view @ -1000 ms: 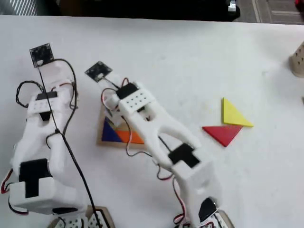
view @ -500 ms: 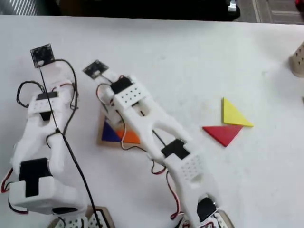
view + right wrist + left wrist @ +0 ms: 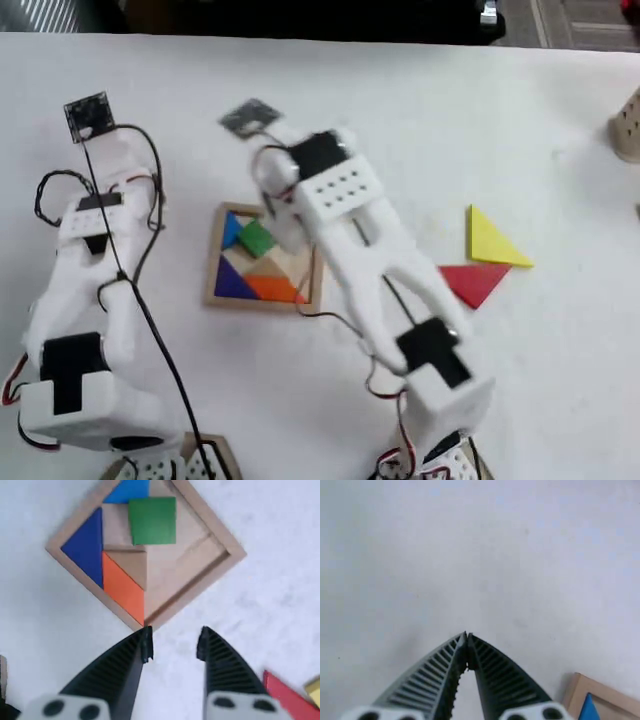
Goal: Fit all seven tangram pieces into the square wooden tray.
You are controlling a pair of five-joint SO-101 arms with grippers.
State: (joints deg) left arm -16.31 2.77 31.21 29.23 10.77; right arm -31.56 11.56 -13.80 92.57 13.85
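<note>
The left arm (image 3: 78, 262) is sitting folded on its own side, its links doubling back over the base and its wrist end pointing away from it. The left gripper (image 3: 466, 640) is angling downward, its 2 ribbed fingers (image 3: 427, 680) pressing together tip to tip. The right arm (image 3: 375, 255) is stretching out long from its base, slanting across toward the left arm's side, with its wrist (image 3: 325, 182) leading at the far end. The right gripper (image 3: 174, 641) is hanging downward, its 2 dark fingers (image 3: 120, 672) spreading apart with a gap between the tips.
</note>
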